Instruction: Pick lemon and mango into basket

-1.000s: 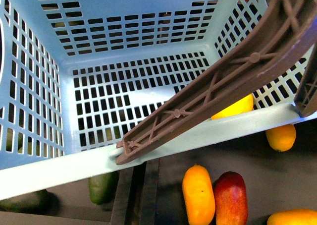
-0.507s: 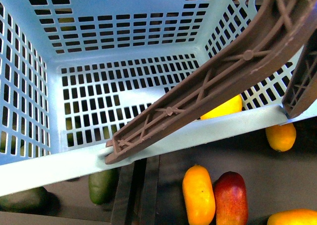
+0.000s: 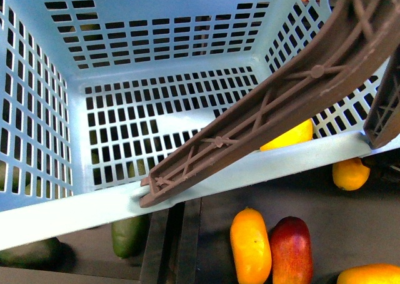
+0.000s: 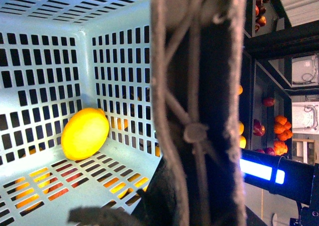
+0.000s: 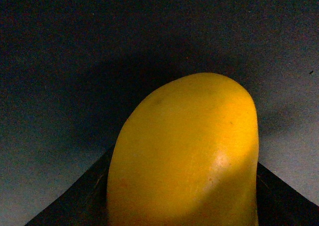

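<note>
Right wrist view is showing the mango [image 5: 184, 151] lying on the dark surface [image 5: 75, 61] between the right gripper [image 5: 182, 211] jaws, pinching or not I cannot tell, while the lemon [image 3: 289, 136] is sitting in the basket [image 3: 81, 209], so a firm squeeze and a lift over the rim are probably coming next.

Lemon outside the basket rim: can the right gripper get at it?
Probably yes: the lemon fills the right wrist view, dead ahead of the right gripper, its dark fingers flanking the fruit and nothing between.

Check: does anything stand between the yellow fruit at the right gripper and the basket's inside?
Yes. The basket's near rim overlaps the fruit in the front view, and the brown handle slants across the opening beside it.
</note>
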Tool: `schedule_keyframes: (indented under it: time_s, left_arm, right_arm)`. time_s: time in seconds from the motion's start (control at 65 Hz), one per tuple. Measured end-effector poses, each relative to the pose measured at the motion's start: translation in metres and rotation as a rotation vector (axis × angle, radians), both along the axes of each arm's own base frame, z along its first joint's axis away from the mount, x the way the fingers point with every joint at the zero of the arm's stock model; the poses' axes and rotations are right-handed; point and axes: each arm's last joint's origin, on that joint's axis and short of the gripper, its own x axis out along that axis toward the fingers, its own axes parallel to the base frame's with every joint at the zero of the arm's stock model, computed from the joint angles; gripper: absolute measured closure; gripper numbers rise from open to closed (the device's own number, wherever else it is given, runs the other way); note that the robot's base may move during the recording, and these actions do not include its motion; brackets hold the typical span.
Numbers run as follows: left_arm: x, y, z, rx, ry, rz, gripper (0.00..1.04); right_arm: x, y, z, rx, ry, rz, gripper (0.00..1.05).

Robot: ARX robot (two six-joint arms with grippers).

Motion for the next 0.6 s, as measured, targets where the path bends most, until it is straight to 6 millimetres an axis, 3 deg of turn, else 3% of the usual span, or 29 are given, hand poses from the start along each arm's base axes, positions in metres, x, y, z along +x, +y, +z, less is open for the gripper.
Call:
schedule_keyframes:
  time_s: [0.215, 0.354, 0.6]
  left_arm:
    - [0.0, 0.0, 0.0, 0.0, 0.0, 0.001, 1.01]
    - [0.0, 0.0, 0.0, 0.0, 0.0, 0.0, 1.01]
    - [0.0, 0.0, 0.0, -0.001, 0.0, 0.0, 1.01]
  right_arm:
    - [-0.019, -0.013, 0.011, 0.058, -0.046, -0.031, 0.47]
    - [-0.04, -0.029, 0.049, 0.144, -0.171, -0.048, 0.47]
    - [-0.084, -0.044, 0.133, 0.211, -0.384, -0.013, 0.47]
